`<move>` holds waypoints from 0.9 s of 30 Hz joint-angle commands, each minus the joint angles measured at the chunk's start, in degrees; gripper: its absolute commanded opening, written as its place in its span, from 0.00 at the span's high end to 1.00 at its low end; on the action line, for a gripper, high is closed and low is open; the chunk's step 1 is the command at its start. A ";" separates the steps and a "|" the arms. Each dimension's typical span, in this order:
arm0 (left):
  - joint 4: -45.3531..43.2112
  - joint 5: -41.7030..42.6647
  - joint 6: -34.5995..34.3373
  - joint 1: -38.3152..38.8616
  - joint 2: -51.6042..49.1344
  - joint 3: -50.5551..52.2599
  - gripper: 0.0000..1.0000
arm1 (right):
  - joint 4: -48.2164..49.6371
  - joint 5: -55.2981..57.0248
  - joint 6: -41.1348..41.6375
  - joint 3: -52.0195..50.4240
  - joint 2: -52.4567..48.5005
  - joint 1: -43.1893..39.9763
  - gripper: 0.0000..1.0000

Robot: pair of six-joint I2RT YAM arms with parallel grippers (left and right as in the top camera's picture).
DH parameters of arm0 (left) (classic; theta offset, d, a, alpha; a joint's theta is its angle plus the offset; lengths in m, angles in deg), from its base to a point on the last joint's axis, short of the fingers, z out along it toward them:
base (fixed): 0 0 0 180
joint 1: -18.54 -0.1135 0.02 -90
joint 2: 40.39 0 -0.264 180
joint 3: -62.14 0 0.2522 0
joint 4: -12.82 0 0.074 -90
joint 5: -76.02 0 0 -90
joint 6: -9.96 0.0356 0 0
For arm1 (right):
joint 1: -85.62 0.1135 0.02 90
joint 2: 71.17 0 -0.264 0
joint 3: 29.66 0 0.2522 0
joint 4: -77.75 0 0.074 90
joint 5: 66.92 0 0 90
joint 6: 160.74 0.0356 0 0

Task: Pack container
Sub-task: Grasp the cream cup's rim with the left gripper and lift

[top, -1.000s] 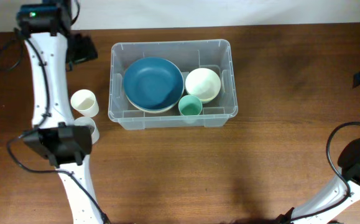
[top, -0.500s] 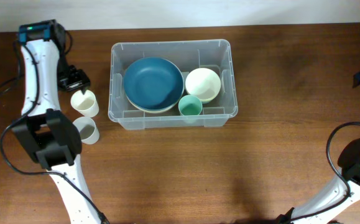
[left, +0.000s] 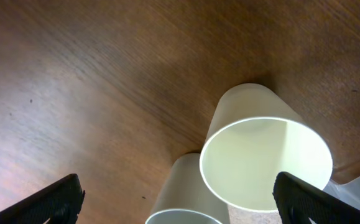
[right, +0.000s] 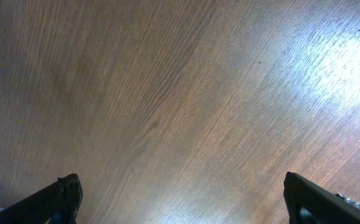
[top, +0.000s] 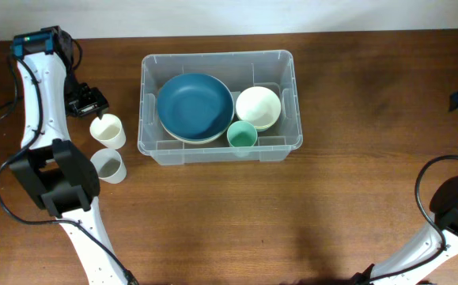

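Four dishes in the clear container (top: 217,55), namely blue bowl (top: 194,105), a white dish under it, cream bowl (top: 258,107) and teal cup (top: 242,135); two loose cups (top: 107,130) near the left gripper (top: 86,101), spread wide, right gripper (right: 180,202) likewise.

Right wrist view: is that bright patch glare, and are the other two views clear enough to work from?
Right wrist view: yes, glare washes out the table at the right, though the grain stays readable. Left wrist view: the upper cup is crisp and evenly lit, no glare. Overhead view: even light, faint shadow patches on the wood right of the container, nothing blurred.
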 commanded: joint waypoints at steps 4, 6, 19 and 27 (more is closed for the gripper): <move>-4.35 1.05 1.36 -0.13 1.29 6.05 0.00 | 0.02 0.92 -0.42 -0.31 1.07 -0.13 0.01; -5.33 1.16 1.36 -0.13 1.29 7.13 0.00 | 0.02 0.92 -0.39 -0.31 1.07 -0.13 0.01; -13.84 5.86 2.89 -0.13 1.29 15.06 0.00 | 0.02 0.92 -0.42 -0.31 1.07 -0.13 0.01; -15.12 5.92 2.82 -0.15 1.29 15.56 0.55 | 0.02 0.92 -0.42 -0.31 1.07 -0.13 0.01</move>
